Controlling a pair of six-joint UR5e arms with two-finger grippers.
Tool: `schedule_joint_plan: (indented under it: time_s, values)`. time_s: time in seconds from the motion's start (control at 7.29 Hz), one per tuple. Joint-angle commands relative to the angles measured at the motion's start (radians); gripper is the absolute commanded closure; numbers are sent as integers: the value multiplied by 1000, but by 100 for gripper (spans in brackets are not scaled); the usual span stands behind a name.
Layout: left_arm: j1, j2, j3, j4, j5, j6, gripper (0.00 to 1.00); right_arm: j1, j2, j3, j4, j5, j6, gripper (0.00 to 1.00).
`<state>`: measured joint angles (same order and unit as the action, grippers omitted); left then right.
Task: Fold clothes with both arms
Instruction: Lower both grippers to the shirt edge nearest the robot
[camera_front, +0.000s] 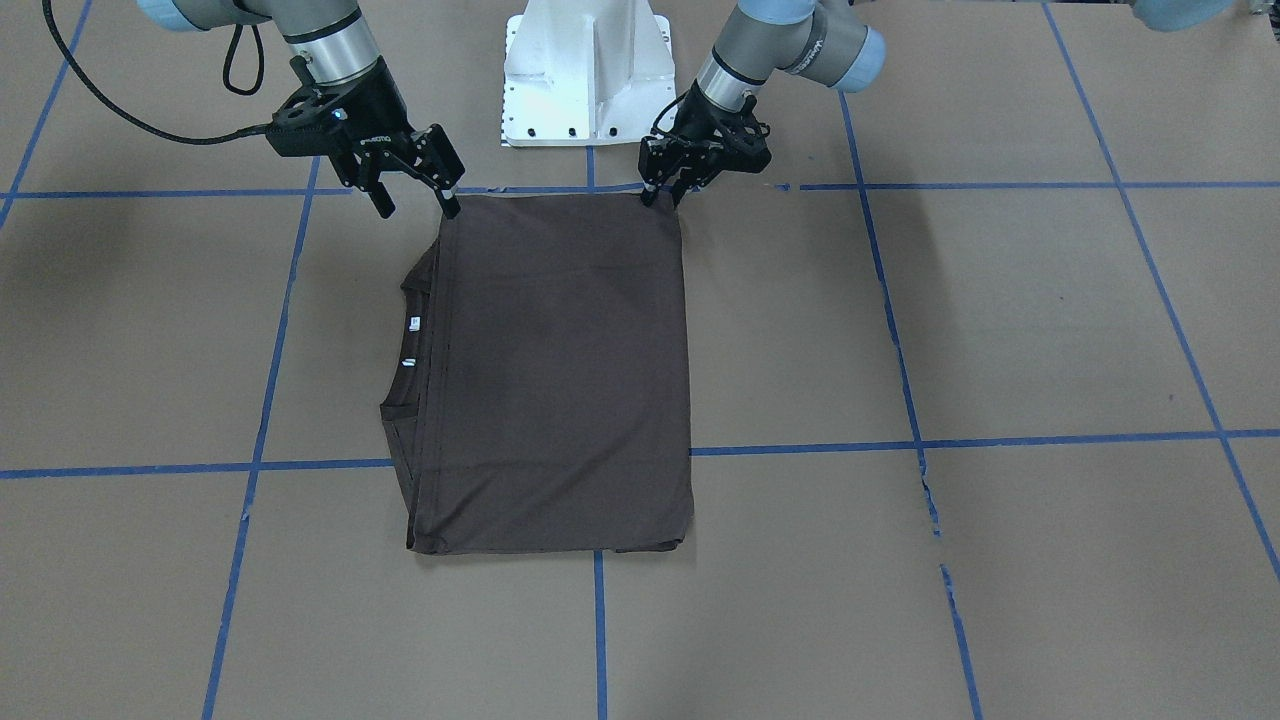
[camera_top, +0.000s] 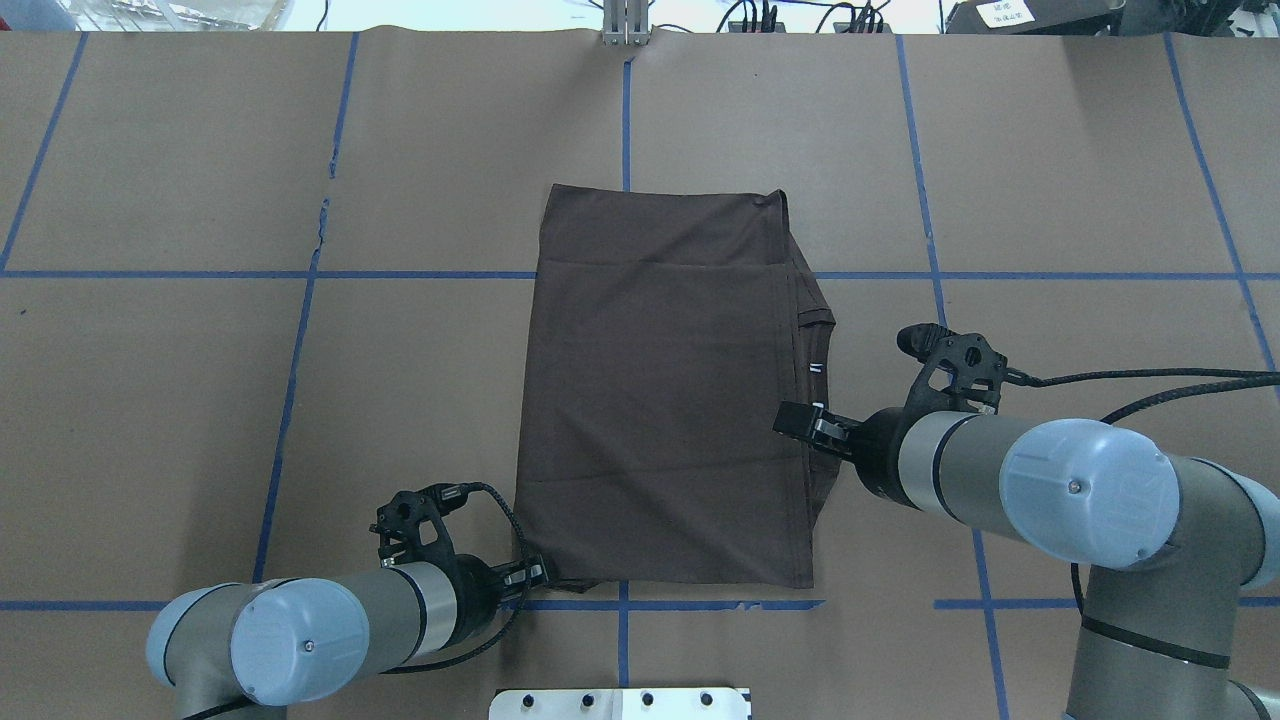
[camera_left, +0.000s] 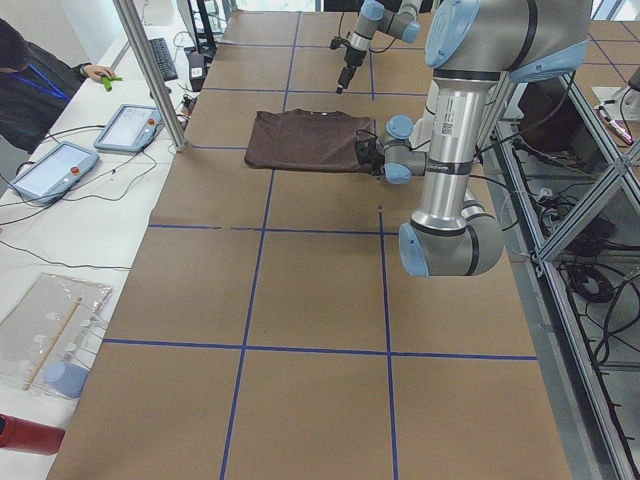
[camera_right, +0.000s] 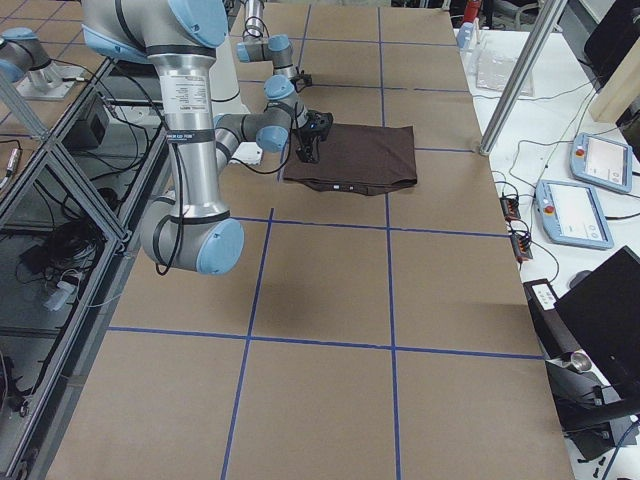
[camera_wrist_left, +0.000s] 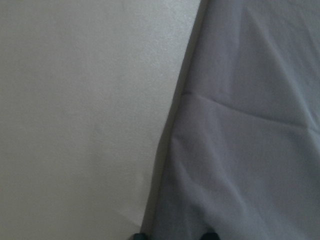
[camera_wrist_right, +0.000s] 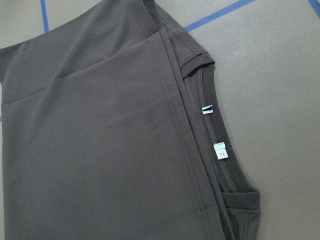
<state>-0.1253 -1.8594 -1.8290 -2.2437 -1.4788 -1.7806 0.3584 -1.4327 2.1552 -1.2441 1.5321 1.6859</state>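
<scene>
The left gripper's (camera_top: 535, 575) jaws sit low at the T-shirt's (camera_front: 560, 370) corner nearest the robot on its left. In the left wrist view two dark tips show a little apart, with the shirt's edge running between them, so they are parted rather than pinching. The right gripper's (camera_front: 418, 208) jaws are spread wide and hold nothing. They hang above the near stretch of the shirt's right edge. In the front-facing view one tip lines up with the near right corner; whether it touches the cloth I cannot tell.

Just behind the shirt's near edge, on the robot's side, stands the white pedestal base (camera_front: 585, 70).

The dark brown T-shirt lies flat on the brown tabletop (camera_front: 1000, 330), folded into a tall rectangle whose long sides run away from the robot. A smooth upper layer covers most of it. Along the shirt's right edge the ribbed collar (camera_wrist_right: 212, 127) peeks out from under that layer, with two small white neck tags (camera_wrist_right: 219, 150) on it. Blue tape lines (camera_front: 800, 450) cross the tabletop under and around the shirt.

Beyond the shirt's far edge, past the tabletop's rim, an operator (camera_left: 30, 80) in dark clothes stands at a white bench.
</scene>
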Motion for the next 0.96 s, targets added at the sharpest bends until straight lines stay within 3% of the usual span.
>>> schedule_joint_plan:
  time_s: [0.0,0.55,0.82]
  values:
    - [1,-1,-3,-1,0,7,100,-2,0,0,0,-1,0,0]
    - [-8,6,-15,-1,0,13,100,-9,0,0,0,-1,0,0]
    - [-8,6,-15,2,2,17,100,-36,-9,-2,-9,-51,6,1]
